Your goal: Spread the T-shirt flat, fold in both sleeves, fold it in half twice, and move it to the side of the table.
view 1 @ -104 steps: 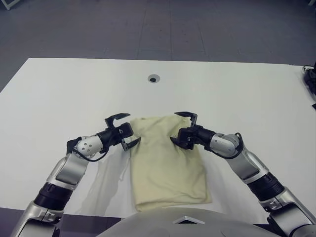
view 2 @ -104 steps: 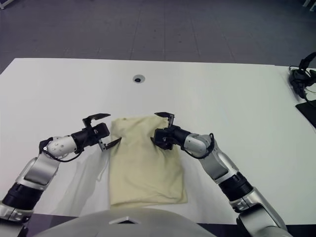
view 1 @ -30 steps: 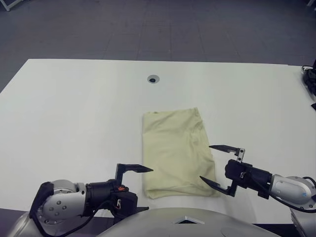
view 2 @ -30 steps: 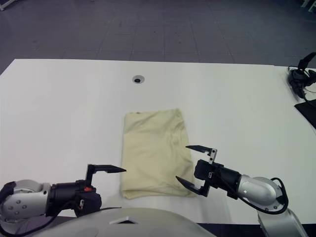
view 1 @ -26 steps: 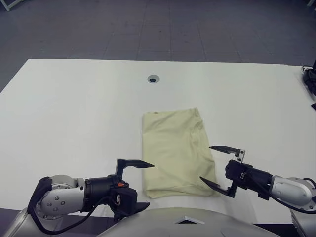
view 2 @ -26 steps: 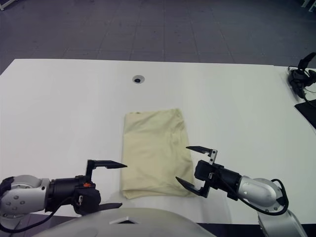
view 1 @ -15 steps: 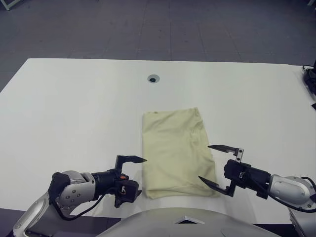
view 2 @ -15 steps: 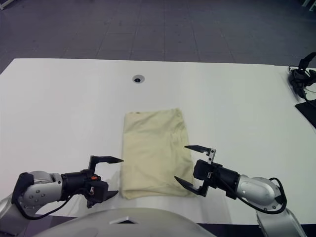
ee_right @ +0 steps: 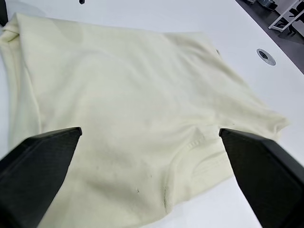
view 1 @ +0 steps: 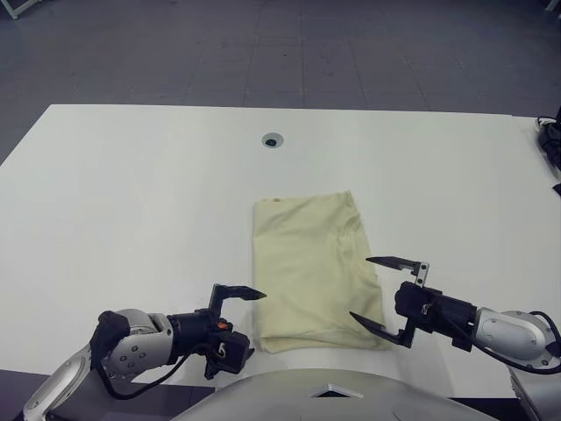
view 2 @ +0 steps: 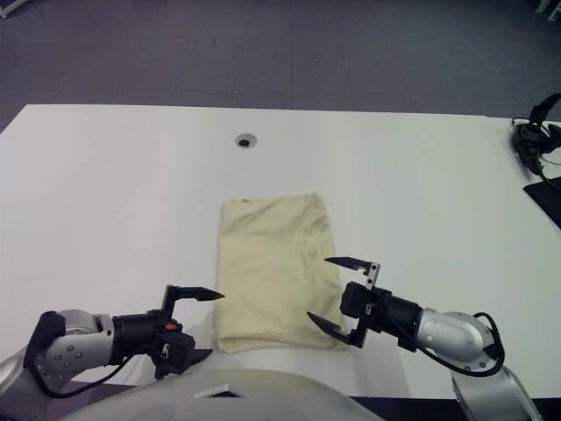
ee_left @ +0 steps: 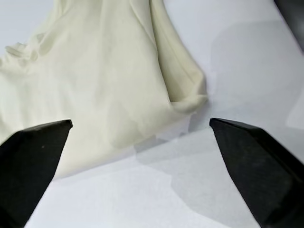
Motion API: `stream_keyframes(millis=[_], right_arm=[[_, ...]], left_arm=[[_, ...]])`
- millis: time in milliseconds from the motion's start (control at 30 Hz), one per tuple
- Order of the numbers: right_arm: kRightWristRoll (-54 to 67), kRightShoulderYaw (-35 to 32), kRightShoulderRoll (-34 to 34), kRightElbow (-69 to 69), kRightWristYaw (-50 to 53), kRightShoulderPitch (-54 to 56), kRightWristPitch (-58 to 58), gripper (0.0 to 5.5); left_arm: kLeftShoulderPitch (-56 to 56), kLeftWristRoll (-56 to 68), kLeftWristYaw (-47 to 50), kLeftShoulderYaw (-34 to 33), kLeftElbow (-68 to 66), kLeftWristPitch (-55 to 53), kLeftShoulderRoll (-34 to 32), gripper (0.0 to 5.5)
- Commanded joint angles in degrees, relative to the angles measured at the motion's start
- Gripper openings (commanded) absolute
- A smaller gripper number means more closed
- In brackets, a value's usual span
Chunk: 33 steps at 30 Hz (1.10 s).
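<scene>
Flanking T-shirt (view 1: 311, 263): left pincer (view 1: 257, 323), right pincer (view 1: 359, 288), agape; right wrist view, seam (ee_right: 194, 142).

Your left arm (view 1: 131, 342) sits low and bent, forearm pointing toward the T-shirt (view 1: 311, 263). The left jaws stand wide apart just beside the shirt's near left corner, clear of the cloth. Your right arm (view 1: 513, 331) lies on the shirt's other side, wrist roughly level. The right jaws gape just as wide at the near right corner, the lower fingertip (view 1: 361, 319) over the shirt. Neither grips anything.
</scene>
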<state>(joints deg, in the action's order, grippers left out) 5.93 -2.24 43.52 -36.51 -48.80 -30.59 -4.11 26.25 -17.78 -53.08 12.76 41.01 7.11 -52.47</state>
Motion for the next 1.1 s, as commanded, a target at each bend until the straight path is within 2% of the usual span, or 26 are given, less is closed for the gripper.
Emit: stream_keyframes(millis=[33, 267, 400, 567, 1100], right_arm=[[-0.2, 0.6, 0.2, 0.0, 0.3, 0.8, -0.6, 5.4], [-0.3, 1.3, 0.1, 1.0, 0.6, 1.8, -0.4, 5.4], [-0.5, 1.5, 0.1, 1.3, 0.7, 2.2, -0.4, 5.4], [-0.8, 1.6, 0.3, 1.3, 1.0, 2.3, -0.3, 5.4], [-0.8, 1.4, 0.8, 0.5, 1.0, 1.8, 0.0, 5.4]], left_arm=[[-1.4, -4.4, 0.0, 3.4, -3.5, -0.5, 0.6, 5.38], [-3.5, -4.7, 0.0, 6.7, -4.6, -0.8, 1.5, 5.37], [-4.3, -4.7, 0.1, 7.5, -5.1, -0.8, 1.4, 4.86], [-4.7, -4.8, 0.7, 7.7, -5.0, -0.7, 1.3, 3.86], [-3.3, -2.3, -0.5, 7.2, -2.6, -1.0, 0.4, 1.17]])
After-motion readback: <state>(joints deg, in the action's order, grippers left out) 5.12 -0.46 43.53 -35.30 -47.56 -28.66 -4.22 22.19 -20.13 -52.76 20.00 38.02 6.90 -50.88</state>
